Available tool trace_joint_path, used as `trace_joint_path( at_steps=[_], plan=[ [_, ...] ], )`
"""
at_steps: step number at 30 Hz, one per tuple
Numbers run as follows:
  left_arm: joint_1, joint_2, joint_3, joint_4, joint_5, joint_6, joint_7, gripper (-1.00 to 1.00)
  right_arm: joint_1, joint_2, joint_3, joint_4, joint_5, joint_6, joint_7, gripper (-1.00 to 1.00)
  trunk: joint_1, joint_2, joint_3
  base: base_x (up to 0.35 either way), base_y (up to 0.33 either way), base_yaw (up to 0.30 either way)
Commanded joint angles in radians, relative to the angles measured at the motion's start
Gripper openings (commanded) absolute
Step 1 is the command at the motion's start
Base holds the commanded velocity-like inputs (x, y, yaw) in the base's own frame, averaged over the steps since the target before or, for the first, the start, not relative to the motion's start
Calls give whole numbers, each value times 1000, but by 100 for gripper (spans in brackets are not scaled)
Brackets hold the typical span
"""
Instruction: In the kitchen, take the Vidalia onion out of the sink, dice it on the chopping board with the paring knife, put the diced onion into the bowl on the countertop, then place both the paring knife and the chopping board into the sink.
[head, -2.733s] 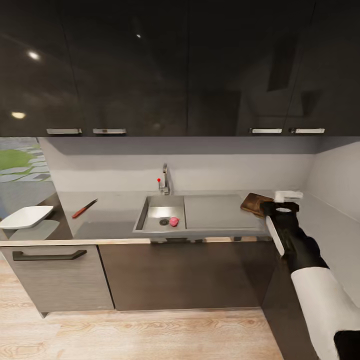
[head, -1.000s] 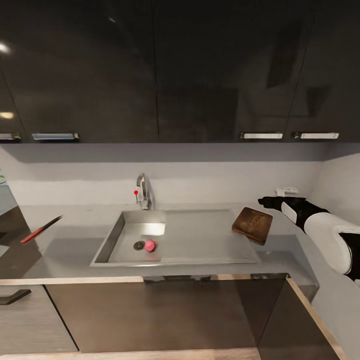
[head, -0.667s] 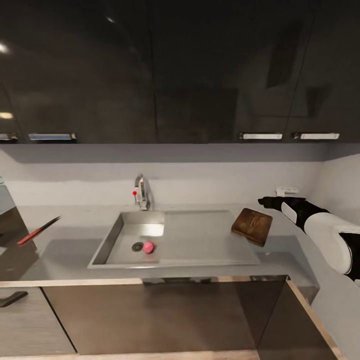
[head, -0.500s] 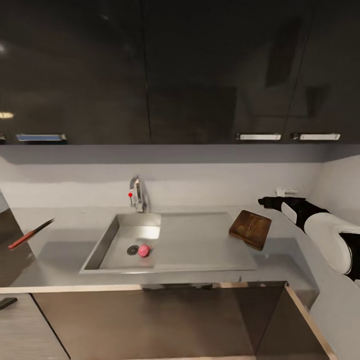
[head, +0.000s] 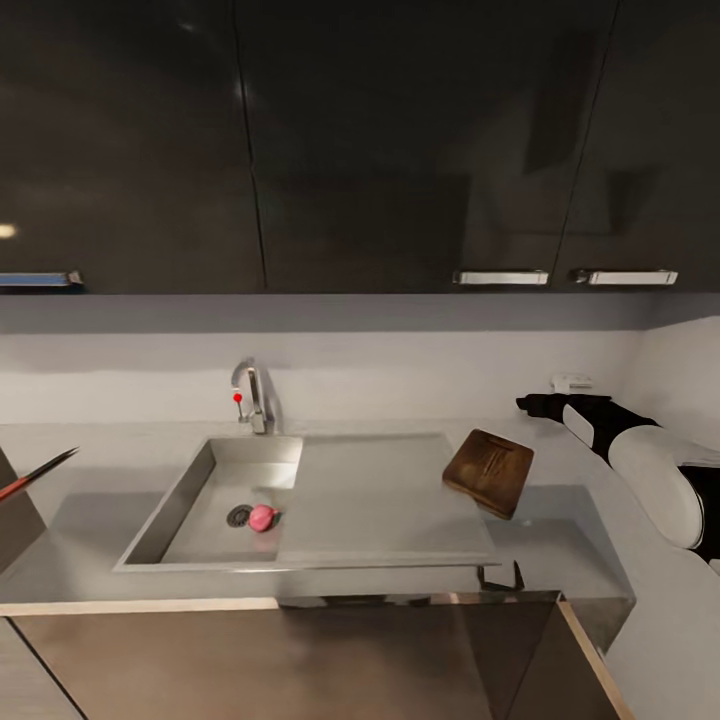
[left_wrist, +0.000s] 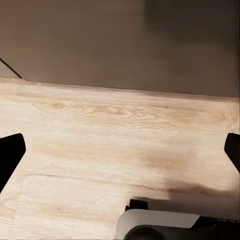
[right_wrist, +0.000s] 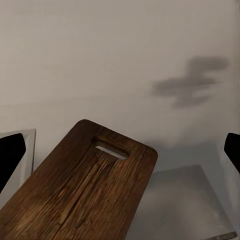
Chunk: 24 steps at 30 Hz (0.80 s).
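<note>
The pink-red Vidalia onion (head: 262, 516) lies in the sink (head: 190, 500) basin beside the round drain. Right of the flat drainboard, the brown chopping board (head: 488, 472) rests on the grey countertop (head: 560, 530) and looks slightly tilted. At the far left edge only the dark blade of the paring knife (head: 40, 468) and a bit of its red handle show. My right gripper (head: 528, 403) hovers open behind and to the right of the board, apart from it. The right wrist view has the chopping board (right_wrist: 85, 185), slot handle showing, between the spread fingers of the right gripper (right_wrist: 120, 157). The bowl is out of view.
The chrome faucet (head: 252, 395) with a red dot stands behind the basin. Dark wall cabinets (head: 360, 150) hang above, and a white socket (head: 572, 381) sits on the wall near my right hand. My left gripper (left_wrist: 120, 155) hangs open over the wooden floor (left_wrist: 100, 130) before the cabinet fronts.
The camera has come closer and shifted right, so sink, board and knife slid left in the picture and the bowl left the view. The right arm swung away from over the board.
</note>
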Motion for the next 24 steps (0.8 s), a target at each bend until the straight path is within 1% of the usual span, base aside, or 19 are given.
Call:
trace_joint_path(
  at_steps=[1, 4, 8, 10, 15, 19, 22, 24],
  plan=[
    [0, -3, -3, 22, 7, -2, -1, 100, 0, 0, 1, -1, 0, 5, 3, 100, 0, -1, -1, 13, -20, 0],
    [0, -5, -4, 111, 6, -1, -1, 100, 0, 0, 1, -1, 1, 5, 3, 100, 0, -1, -1, 7, -10, 0],
    [0, -2, -4, 190, 6, -2, -1, 100, 0, -1, 1, -2, -1, 6, 3, 100, 0, -1, -1, 2, -3, 0],
    [0, 3, -3, 205, 6, -3, 0, 100, 0, 0, 1, -2, -2, 6, 3, 100, 0, -1, -1, 0, 0, 0],
    [0, 7, 2, 207, 8, -10, 1, 100, 0, 1, 1, -2, -3, 4, 4, 100, 0, -1, -1, 0, 0, 0],
    [0, 7, 4, 205, 9, -33, 1, 100, 0, 2, 1, -2, -3, -30, 4, 100, 0, -1, -1, 0, 0, 0],
    [-1, 6, 0, 206, 10, -88, 1, 100, 0, 2, 1, -2, -2, -50, 4, 100, 0, -1, -1, 0, 0, 0],
    [0, 6, -1, 206, 10, -162, 3, 100, 0, 2, 2, -2, -3, -56, 4, 100, 0, -1, -1, 0, 0, 0]
  ],
)
